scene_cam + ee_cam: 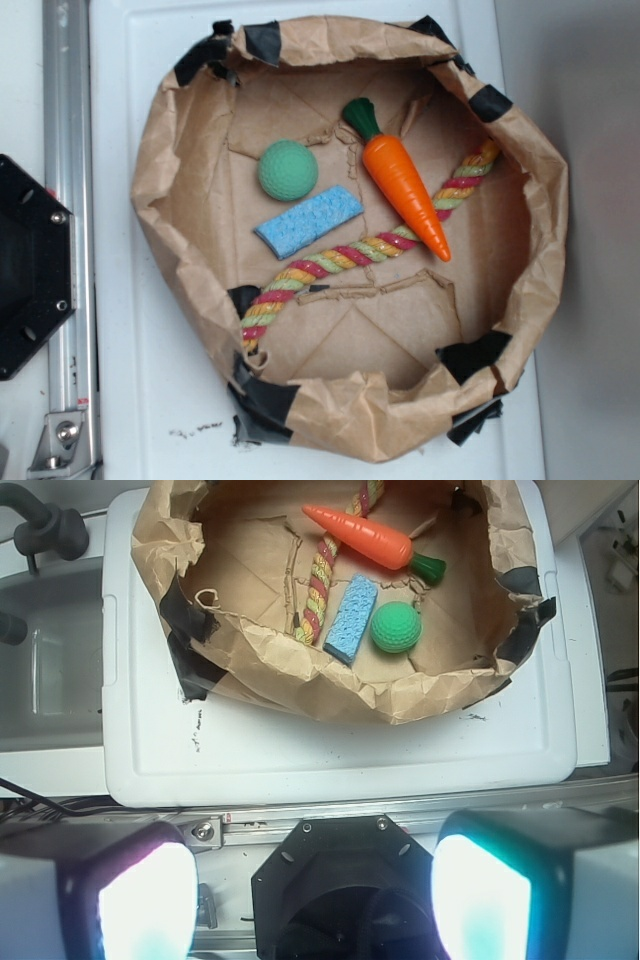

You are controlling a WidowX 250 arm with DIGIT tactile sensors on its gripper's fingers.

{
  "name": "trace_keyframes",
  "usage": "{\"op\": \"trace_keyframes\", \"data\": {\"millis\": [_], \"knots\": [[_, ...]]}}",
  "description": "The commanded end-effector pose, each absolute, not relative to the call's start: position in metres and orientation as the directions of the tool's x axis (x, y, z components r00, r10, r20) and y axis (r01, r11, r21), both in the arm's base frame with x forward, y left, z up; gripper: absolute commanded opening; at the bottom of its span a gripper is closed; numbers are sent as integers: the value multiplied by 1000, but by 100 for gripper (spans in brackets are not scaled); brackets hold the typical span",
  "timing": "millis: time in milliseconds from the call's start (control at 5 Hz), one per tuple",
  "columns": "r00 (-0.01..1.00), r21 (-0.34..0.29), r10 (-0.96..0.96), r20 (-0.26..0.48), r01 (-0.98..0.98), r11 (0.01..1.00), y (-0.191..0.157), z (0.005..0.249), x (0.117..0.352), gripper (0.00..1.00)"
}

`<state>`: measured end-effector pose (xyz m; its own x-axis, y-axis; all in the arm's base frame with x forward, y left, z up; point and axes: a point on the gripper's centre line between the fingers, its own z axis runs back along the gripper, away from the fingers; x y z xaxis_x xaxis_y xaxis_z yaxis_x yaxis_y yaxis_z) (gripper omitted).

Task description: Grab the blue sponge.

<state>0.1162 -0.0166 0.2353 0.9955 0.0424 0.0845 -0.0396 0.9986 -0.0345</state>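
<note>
One blue sponge (309, 222), one orange toy carrot (400, 178), one green dimpled ball (288, 170), one multicoloured rope (370, 250), one brown paper enclosure (155, 170).

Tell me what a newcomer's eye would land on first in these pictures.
The orange carrot stands out first, lying across the striped rope in the right half of the brown paper basin. Next come the green ball and, just below it in the exterior view, the blue sponge beside the rope. In the wrist view the gripper hangs well back from the basin, jaws wide apart.
</note>
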Motion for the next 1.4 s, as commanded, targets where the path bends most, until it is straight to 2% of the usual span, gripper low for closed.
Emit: {"op": "trace_keyframes", "data": {"millis": [0, 200, 400, 600, 800, 1000, 1200], "knots": [[996, -35, 42, 84, -40, 999, -17, 235, 116, 100], [985, -37, 163, 59, -161, 986, -1, 202, 156, 100], [958, -72, 286, -24, -287, 955, 11, 167, 179, 100], [936, -53, 350, -28, -351, 935, 18, 138, 197, 100], [865, -79, 501, -21, -501, 862, 19, 115, 210, 100], [866, -52, 499, -33, -500, 864, 20, 86, 229, 100], [882, -75, 466, -76, -471, 879, 30, 52, 230, 100]]}}
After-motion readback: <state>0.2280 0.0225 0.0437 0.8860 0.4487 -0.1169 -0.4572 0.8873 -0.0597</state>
